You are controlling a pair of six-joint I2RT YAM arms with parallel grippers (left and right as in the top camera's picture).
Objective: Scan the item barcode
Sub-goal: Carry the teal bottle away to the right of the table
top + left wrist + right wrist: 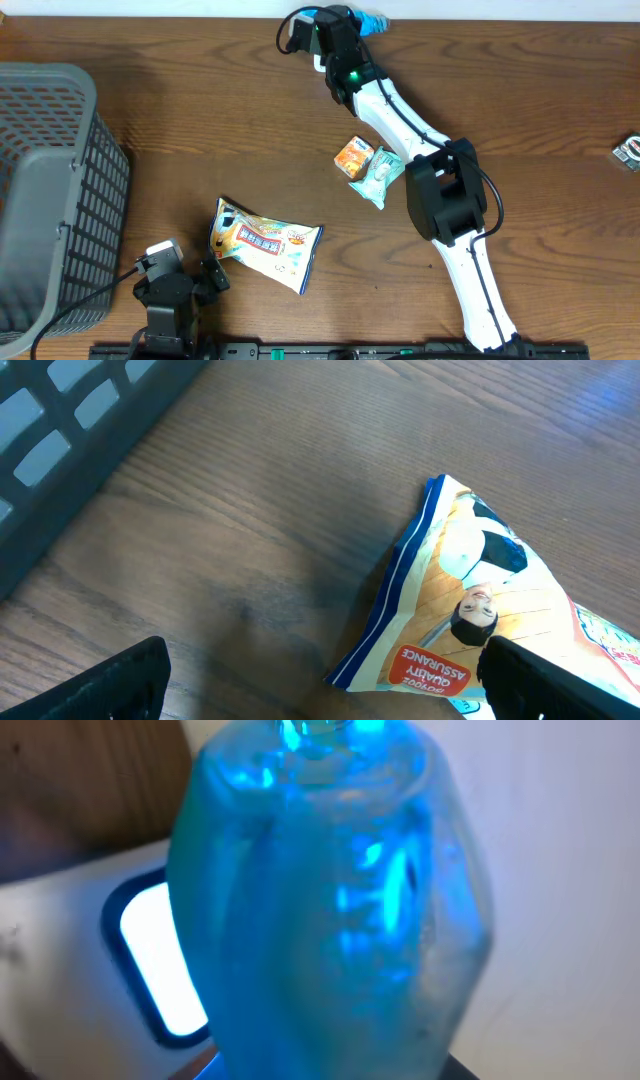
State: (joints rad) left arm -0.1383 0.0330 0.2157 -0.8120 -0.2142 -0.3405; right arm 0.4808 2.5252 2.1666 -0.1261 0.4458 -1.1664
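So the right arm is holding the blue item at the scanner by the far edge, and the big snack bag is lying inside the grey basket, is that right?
Not quite. The snack bag lies on the table beside the grey basket, not inside it, as the overhead view shows. The right gripper does hold the blue item at the scanner.

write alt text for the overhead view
The right tool holds a blue item at the table's far edge. A snack bag lies near the open left tool, two small packets sit mid-table, and a grey basket stands at left.
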